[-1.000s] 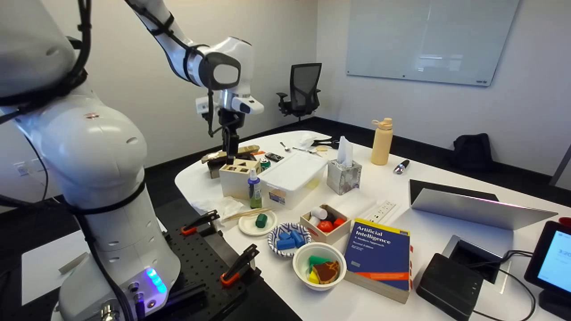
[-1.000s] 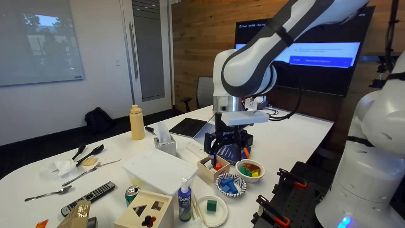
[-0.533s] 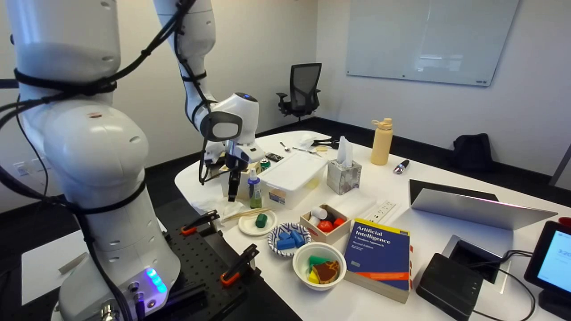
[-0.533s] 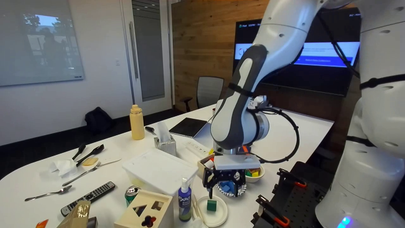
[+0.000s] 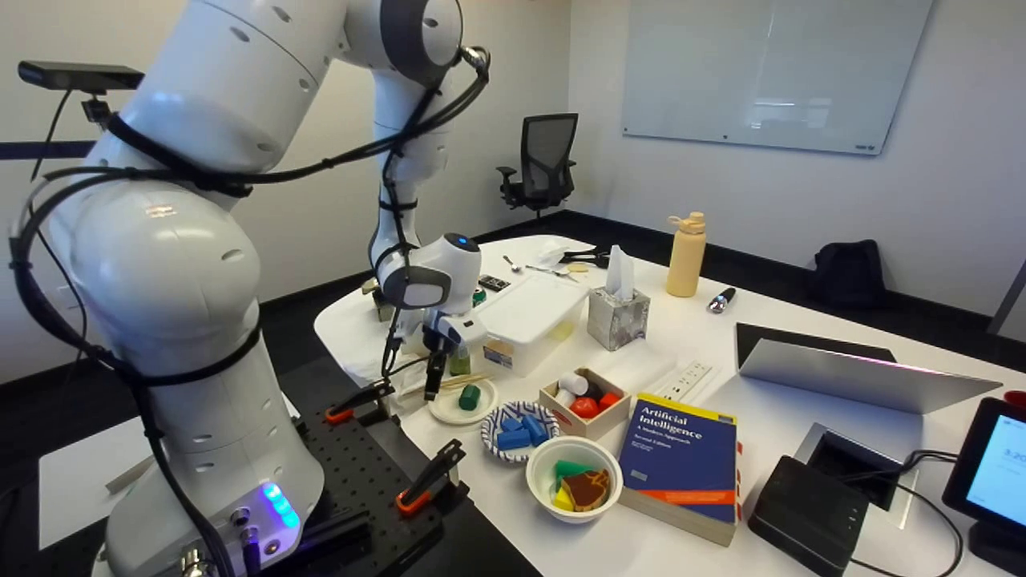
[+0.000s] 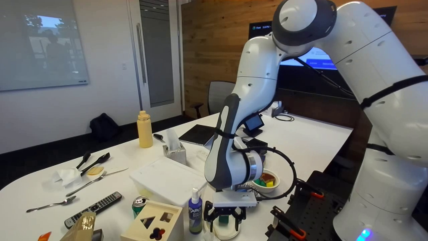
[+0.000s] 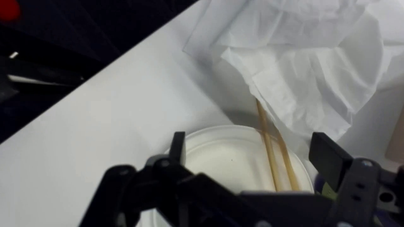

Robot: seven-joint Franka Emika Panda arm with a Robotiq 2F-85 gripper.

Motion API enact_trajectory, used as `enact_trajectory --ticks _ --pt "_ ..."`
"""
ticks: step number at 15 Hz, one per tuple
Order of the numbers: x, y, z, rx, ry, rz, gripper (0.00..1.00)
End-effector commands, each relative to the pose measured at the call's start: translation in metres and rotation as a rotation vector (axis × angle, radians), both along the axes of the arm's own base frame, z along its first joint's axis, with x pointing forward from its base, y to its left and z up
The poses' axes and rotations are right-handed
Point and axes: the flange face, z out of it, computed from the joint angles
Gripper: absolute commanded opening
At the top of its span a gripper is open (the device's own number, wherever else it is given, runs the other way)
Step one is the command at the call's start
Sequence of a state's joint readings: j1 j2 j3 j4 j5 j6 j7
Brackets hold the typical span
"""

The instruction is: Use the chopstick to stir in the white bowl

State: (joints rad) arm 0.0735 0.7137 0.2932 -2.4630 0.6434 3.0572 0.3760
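Hand (image 7: 251, 148) hangs over edge of white plate (image 7: 217, 157), fingers spread wide. Between fingers in wrist view, two chopsticks (image 7: 270, 151) lie across plate rim, upper ends hidden by crumpled tissue (image 7: 300, 72). Farther along bench (image 5: 625, 549), past patterned bowl (image 5: 490, 434): white bowl (image 5: 543, 481) holding green, yellow, brown pieces (image 5: 587, 487).

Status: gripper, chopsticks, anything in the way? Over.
Gripper open above plate. Chopsticks ungrasped, across plate's rim. Crumpled tissue overlaps them in wrist view, possibly obstructing.
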Motion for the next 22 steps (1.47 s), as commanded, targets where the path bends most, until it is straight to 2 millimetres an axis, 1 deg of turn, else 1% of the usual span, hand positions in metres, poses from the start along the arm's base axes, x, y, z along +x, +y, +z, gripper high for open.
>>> enact_trajectory --ticks 1,3,7,8,9,11,12,14,15,18,19,21,22 --pt "0.020 0.001 -0.018 0.026 -0.028 -0.025 1.00" --pt "0.023 -0.002 -0.019 0.036 -0.039 -0.037 1.00" --pt "0.021 -0.006 -0.021 0.043 -0.048 -0.026 1.00" --pt "0.020 -0.006 -0.021 0.044 -0.048 -0.020 0.75" --pt "0.019 -0.006 -0.023 0.042 -0.048 -0.018 0.74" --pt "0.017 -0.005 -0.024 0.039 -0.049 -0.014 0.58" --pt "0.016 -0.004 -0.025 0.038 -0.050 -0.010 0.49" --pt "0.014 -0.002 -0.027 0.032 -0.057 -0.004 0.35" --pt "0.014 -0.001 -0.027 0.032 -0.064 0.000 0.27" --pt "0.014 0.000 -0.026 0.031 -0.083 0.009 0.05" --pt "0.014 0.000 -0.025 0.031 -0.089 0.011 0.00" --pt "0.014 0.001 -0.023 0.034 -0.101 0.012 0.00" --pt "0.014 0.001 -0.022 0.036 -0.106 0.014 0.02"
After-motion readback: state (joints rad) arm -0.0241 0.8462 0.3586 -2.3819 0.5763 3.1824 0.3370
